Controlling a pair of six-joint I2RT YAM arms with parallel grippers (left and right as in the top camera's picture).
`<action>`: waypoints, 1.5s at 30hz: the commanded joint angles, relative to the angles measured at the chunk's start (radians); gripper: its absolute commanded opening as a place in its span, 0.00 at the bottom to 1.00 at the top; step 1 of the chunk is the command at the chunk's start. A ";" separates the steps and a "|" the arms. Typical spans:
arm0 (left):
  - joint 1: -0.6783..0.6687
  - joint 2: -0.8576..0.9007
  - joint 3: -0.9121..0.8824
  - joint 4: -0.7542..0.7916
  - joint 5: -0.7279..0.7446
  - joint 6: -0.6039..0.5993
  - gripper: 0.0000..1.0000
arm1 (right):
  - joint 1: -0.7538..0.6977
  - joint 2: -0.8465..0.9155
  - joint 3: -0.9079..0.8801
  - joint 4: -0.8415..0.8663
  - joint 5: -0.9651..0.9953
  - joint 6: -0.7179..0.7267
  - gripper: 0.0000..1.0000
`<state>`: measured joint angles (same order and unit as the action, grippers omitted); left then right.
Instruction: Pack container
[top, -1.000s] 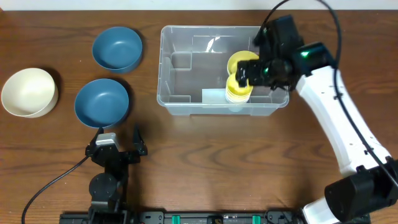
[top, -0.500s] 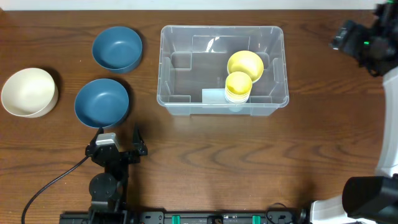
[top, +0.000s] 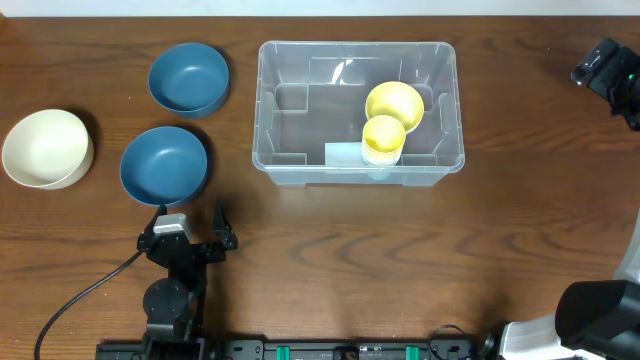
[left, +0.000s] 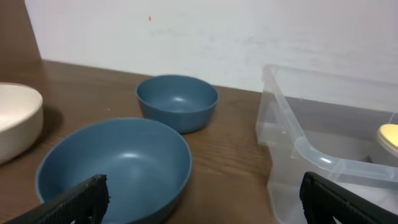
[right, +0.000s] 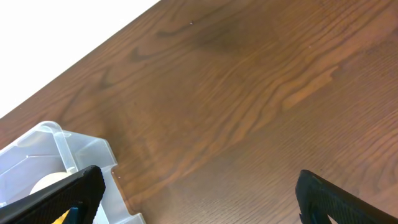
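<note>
The clear container (top: 262, 110) stands at the table's upper middle. Inside it are a yellow bowl (top: 396, 102) and a smaller yellow cup (top: 382, 138) at the right. My right gripper (top: 606, 70) is at the far right edge, well away from the container, open and empty over bare table (right: 199, 196); a corner of the container (right: 59, 158) shows at its lower left. My left gripper (top: 189, 233) is open and empty near the front edge, between a blue bowl (left: 115, 165) and the container's wall (left: 311, 155).
Left of the container are a second blue bowl (top: 188, 77), the near blue bowl (top: 164, 163) and a cream bowl (top: 47, 148). In the left wrist view the far blue bowl (left: 177, 101) and the cream bowl (left: 15, 118) show.
My right gripper was at the yellow cup inside the container, then let go and pulled away to the far right edge. The cup stays in the container. The left arm has not moved.
</note>
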<state>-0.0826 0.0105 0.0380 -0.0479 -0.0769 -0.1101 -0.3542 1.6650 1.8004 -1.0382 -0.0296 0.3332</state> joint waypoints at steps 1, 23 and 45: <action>-0.004 0.017 0.152 -0.086 0.035 -0.072 0.98 | -0.005 0.002 0.010 -0.002 0.003 0.014 0.99; 0.026 1.190 1.165 -0.815 -0.010 0.040 0.98 | -0.005 0.002 0.010 -0.002 0.003 0.014 0.99; 0.032 1.770 1.165 -0.608 -0.014 0.054 0.84 | -0.005 0.002 0.010 -0.002 0.003 0.014 0.99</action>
<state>-0.0551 1.7386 1.1896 -0.6537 -0.0826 -0.0628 -0.3553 1.6657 1.8000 -1.0389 -0.0292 0.3332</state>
